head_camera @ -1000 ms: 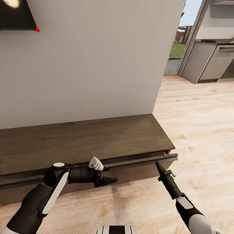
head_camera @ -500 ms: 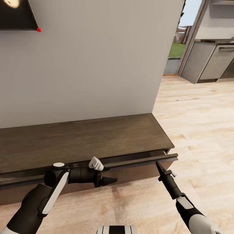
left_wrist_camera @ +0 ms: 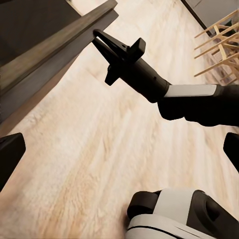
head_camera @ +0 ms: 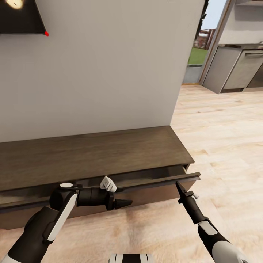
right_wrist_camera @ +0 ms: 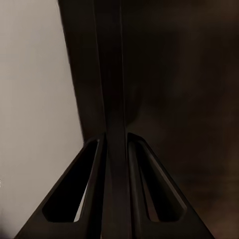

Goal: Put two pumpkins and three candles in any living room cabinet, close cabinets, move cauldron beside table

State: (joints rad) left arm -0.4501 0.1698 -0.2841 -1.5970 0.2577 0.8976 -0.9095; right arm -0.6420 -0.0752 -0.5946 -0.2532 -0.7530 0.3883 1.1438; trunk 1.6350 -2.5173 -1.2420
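Observation:
The cabinet [head_camera: 95, 153] is a long, low, dark brown unit against the white wall. Its right-hand drawer front [head_camera: 157, 180] stands a little way out, showing a dark gap behind it. My right gripper [head_camera: 178, 185] is shut on the top edge of that drawer front, and the right wrist view shows both fingers [right_wrist_camera: 94, 189] pinching the thin dark panel [right_wrist_camera: 113, 99]. My left gripper [head_camera: 126, 202] is open and hangs in front of the cabinet, pointing right. The left wrist view looks at the right gripper [left_wrist_camera: 102, 37] on the drawer edge [left_wrist_camera: 64, 37]. The pumpkins, candles and cauldron are out of view.
Light wood floor [head_camera: 226, 138] stretches to the right toward a doorway and grey kitchen units [head_camera: 237, 69]. A black panel [head_camera: 18, 16] hangs on the wall at upper left. My base [head_camera: 131, 258] sits just below the arms. Wooden chair legs [left_wrist_camera: 219, 45] stand on the floor.
The drawer front has come out slightly further with my right gripper on it. The head view has shifted a little. The left arm has held still.

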